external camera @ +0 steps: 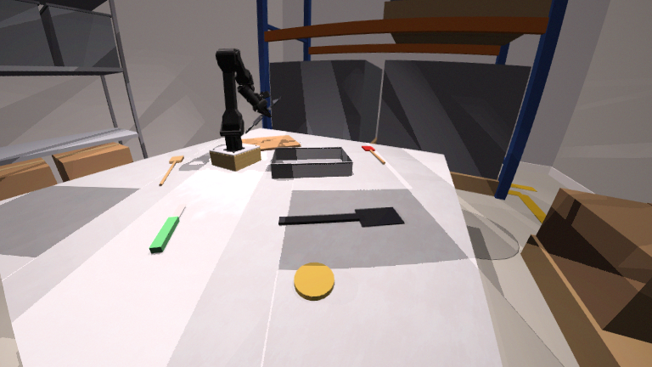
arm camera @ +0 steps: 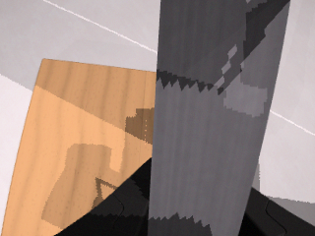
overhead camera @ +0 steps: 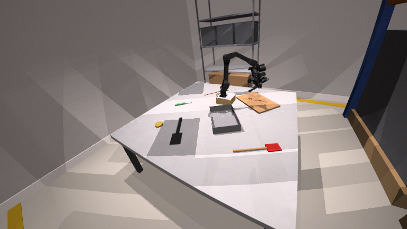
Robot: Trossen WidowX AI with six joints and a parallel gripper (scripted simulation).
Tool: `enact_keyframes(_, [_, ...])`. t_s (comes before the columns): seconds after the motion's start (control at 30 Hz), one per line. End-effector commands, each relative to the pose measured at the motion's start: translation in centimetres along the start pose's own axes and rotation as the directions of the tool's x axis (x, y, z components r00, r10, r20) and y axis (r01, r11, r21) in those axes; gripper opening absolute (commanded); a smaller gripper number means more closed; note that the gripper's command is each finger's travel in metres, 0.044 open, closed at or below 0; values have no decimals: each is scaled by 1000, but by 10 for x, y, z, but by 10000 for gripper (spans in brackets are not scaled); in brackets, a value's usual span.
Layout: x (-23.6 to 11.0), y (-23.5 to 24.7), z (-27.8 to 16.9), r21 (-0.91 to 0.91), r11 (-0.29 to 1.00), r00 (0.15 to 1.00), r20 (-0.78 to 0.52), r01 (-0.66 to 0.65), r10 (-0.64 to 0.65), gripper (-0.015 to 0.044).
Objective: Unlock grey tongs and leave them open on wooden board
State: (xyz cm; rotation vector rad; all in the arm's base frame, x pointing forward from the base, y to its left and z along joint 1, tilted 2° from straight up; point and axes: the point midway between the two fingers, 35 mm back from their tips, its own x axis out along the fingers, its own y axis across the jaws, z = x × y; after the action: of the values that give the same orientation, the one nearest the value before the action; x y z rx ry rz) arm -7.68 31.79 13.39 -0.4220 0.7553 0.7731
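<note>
My gripper (overhead camera: pixel 258 85) (external camera: pixel 266 113) (arm camera: pixel 180 168) is shut on the grey tongs (overhead camera: pixel 253 89) (external camera: pixel 255 123) (arm camera: pixel 207 143) and holds them in the air. In the exterior view they slant, with one end low on the left and the other high on the right. In the wrist view they are a broad grey band between the black fingers. Whether their arms are spread, and which end is the tips, I cannot tell. The wooden board (overhead camera: pixel 269 105) (external camera: pixel 289 142) (arm camera: pixel 34 157) lies flat below them. The grey roasting tin (overhead camera: pixel 227 130) (external camera: pixel 312 169) stands apart on the table, with no tongs across it.
A black spatula (overhead camera: pixel 175 139) (external camera: pixel 379 217), a yellow disc (overhead camera: pixel 158 124) (external camera: pixel 313 280), a green-handled tool (overhead camera: pixel 180 104) (external camera: pixel 165 235) and a red-headed spatula (overhead camera: pixel 273 147) (external camera: pixel 368 149) lie on the table. A wooden utensil (external camera: pixel 176 159) lies beside the arm's base.
</note>
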Motion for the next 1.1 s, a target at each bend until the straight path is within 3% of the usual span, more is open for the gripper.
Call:
enact_keyframes(0.0, [-12,-1,6,27,1000,990,143,-13,9,-150])
enact_keyframes(0.37, [-50,-5,13,93,991,880,472,-100,45,-150])
enact_keyframes(1.07, [-51,-5,13,94,990,878,477,-103,46,-150])
